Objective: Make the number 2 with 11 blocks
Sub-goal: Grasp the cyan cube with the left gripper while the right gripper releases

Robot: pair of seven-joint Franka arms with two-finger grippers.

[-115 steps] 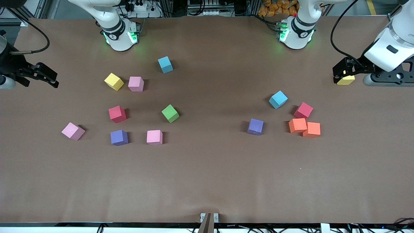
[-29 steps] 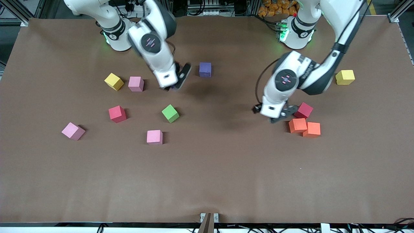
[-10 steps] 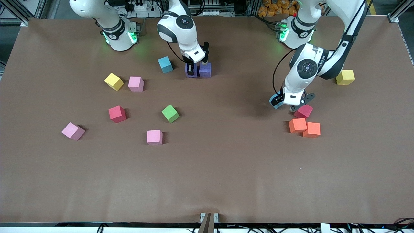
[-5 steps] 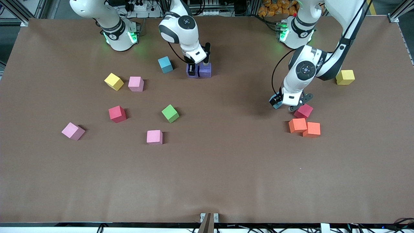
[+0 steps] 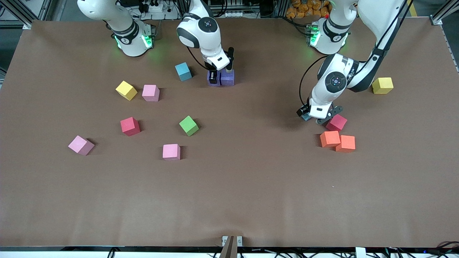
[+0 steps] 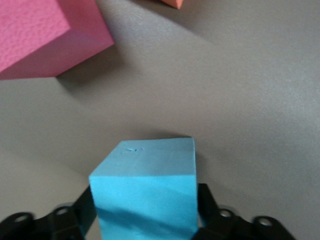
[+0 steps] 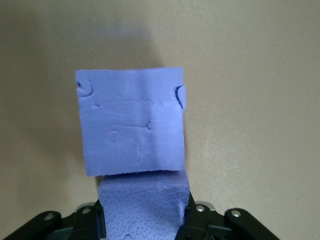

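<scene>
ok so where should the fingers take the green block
Come straight down on the green block and pinch two opposite flat sides. It sits turned at an angle to the table's edges, so the wrist likely needs turning to match. It stands alone, leaving room on every side.

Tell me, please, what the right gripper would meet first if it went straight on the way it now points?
The right gripper, shut on a purple block, points down at the table. It would probably just press that block onto it, beside the second purple block.
</scene>
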